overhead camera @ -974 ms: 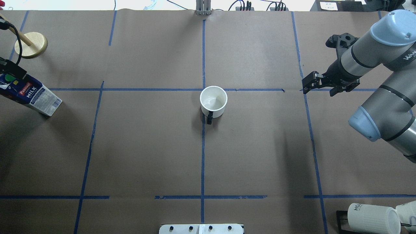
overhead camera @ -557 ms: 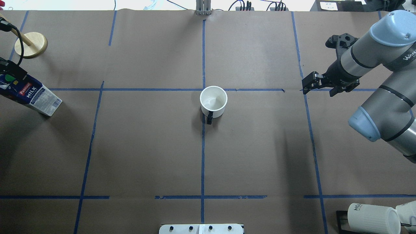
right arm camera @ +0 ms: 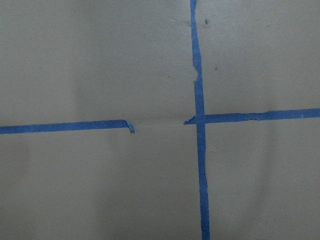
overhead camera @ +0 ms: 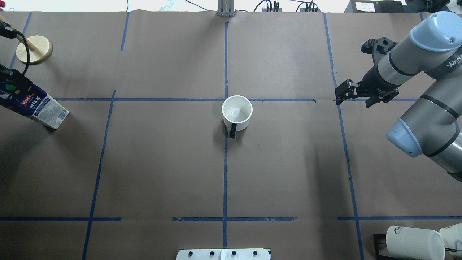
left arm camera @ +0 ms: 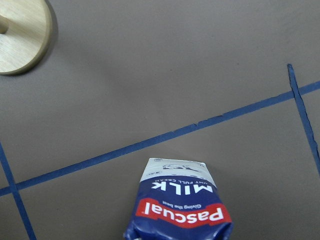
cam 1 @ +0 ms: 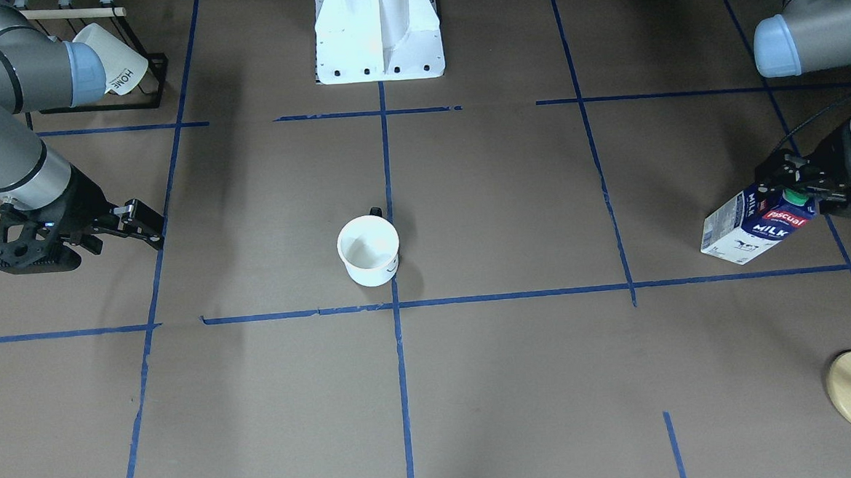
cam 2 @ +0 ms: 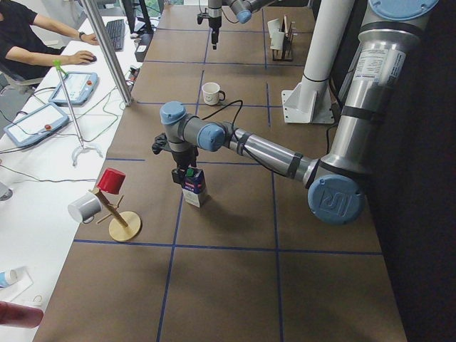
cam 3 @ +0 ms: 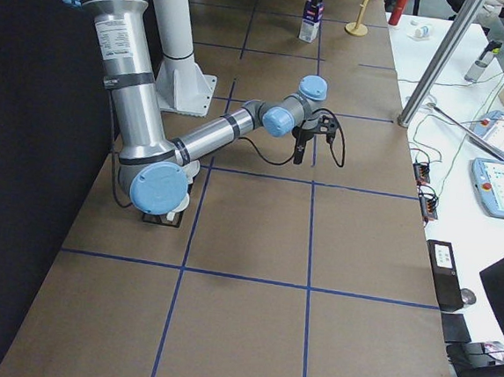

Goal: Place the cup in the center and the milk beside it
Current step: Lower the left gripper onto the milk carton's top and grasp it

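The white cup [overhead camera: 237, 112] stands upright just on the robot's side of the center tape crossing [overhead camera: 226, 99], its dark handle toward the robot. It also shows in the front view [cam 1: 368, 249] and the left view [cam 2: 211, 92]. The navy and white milk carton [overhead camera: 39, 107] stands at the far left of the table, seen also in the front view [cam 1: 749, 228] and the left wrist view [left arm camera: 182, 205]. My left gripper [cam 1: 794, 185] is open, its jaws astride the carton's top by the green cap. My right gripper [overhead camera: 355, 97] is open and empty above the tape at the right.
A wooden mug stand [overhead camera: 34, 50] stands behind the carton; it holds a red cup and a white cup [cam 2: 107, 189]. Ribbed "HOME" mugs on a black rack [overhead camera: 415, 242] sit at the near right. The robot base [cam 1: 378, 30] is mid-front. An operator [cam 2: 28, 35] sits beyond the table.
My left gripper has come down a little further over the carton's top. The carton's base, the cup and the right arm have stayed put.
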Available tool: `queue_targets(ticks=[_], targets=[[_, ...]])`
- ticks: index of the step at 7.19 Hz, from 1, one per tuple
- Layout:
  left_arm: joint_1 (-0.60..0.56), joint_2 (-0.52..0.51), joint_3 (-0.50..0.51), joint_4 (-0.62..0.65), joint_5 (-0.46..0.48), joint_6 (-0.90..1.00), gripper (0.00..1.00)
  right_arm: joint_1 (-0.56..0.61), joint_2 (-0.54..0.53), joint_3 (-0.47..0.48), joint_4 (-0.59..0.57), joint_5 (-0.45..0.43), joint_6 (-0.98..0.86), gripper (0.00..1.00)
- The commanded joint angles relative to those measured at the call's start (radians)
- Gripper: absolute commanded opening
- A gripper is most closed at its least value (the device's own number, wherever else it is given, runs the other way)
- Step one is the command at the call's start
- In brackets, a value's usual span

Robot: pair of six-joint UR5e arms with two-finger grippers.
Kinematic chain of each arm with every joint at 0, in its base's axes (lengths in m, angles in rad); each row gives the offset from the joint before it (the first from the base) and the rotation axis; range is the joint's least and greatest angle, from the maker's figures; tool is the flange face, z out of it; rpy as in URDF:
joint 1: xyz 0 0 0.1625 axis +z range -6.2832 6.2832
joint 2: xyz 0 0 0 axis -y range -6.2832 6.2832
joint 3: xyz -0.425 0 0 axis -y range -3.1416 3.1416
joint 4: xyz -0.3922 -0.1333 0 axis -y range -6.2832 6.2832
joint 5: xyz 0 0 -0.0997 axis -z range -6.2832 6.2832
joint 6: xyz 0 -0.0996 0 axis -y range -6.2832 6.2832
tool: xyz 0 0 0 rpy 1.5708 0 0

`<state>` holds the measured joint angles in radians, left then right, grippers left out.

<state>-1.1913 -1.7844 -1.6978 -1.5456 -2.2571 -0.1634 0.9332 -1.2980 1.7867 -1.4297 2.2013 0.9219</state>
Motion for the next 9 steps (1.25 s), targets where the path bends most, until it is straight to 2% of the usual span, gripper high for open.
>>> queue_targets(ticks=[1,3,4,5,6,7,9], targets=[[0.001,-0.003,0.006,-0.001,-0.002,-0.001,0.85,-0.002,0.002,-0.003,0.000,-0.002,0.000,1.00],[0.001,-0.001,0.006,0.001,-0.002,0.001,0.32,-0.004,0.005,-0.006,0.000,-0.002,0.003,1.00],[0.001,-0.001,-0.008,0.005,-0.002,0.001,0.15,-0.005,0.009,-0.007,0.000,-0.002,0.005,1.00],[-0.001,0.000,-0.029,0.019,-0.040,-0.005,0.09,-0.005,0.009,-0.006,0.000,-0.002,0.006,1.00],[-0.004,-0.001,-0.093,0.071,-0.071,-0.007,0.09,-0.004,0.009,-0.003,0.000,-0.002,0.006,1.00],[-0.004,-0.047,-0.170,0.184,-0.070,-0.048,0.09,-0.004,0.006,-0.001,0.000,-0.002,0.005,1.00],[0.048,-0.194,-0.224,0.272,-0.068,-0.372,0.09,0.003,0.002,0.000,0.000,-0.002,0.002,1.00]])
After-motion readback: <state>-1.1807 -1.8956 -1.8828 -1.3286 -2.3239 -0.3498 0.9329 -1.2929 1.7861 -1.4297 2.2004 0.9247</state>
